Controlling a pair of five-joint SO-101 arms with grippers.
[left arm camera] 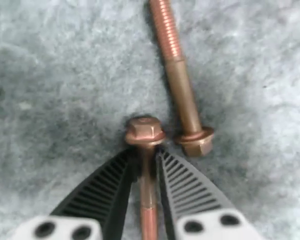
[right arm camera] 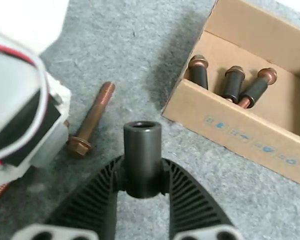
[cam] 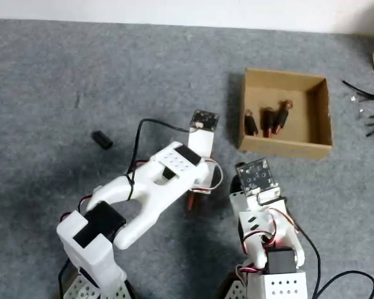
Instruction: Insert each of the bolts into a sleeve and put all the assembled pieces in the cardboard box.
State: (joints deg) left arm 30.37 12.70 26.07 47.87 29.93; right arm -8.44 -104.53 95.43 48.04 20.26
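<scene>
Copper-coloured metal bolt with a hex flange head (left arm camera: 146, 134) is clamped in the left claw (left arm camera: 146, 150). The black ribbed fingers (left arm camera: 110, 185) are closed on the shank just under the head. The head pokes out past the tips and the thread runs back toward the wrist. It is still down on the grey carpeted counter (left arm camera: 50, 75).

Second copper-coloured loose bolt (left arm camera: 182, 95), same type, lies flat on the counter just beside the clamped one. Their heads are near each other, and its thread points away from the claw.

Right claw (right arm camera: 142, 167) is clamped on a black cylindrical sleeve (right arm camera: 142, 142), whose open bore end sticks out past the fingertips. From the right wrist, the sleeve sits between the loose bolt and the box wall.

High view: white left arm (cam: 149, 187) angles in toward centre with a bolt end showing under it. White right arm (cam: 265, 237) stands beside it, nearer the box. The two wrists are near each other but apart.

Further out, a brown open-top cardboard box (cam: 285, 148) sits on the counter just beyond the right arm. Three assembled pieces (right arm camera: 233, 84), each a black sleeve with a copper bolt through it, lie side by side on its floor.

Far side: a spare black sleeve (cam: 101, 139) lies on its side alone, well apart from the arms and box. Thin black cables (cam: 366, 94) lie by the counter's edge past the box.
</scene>
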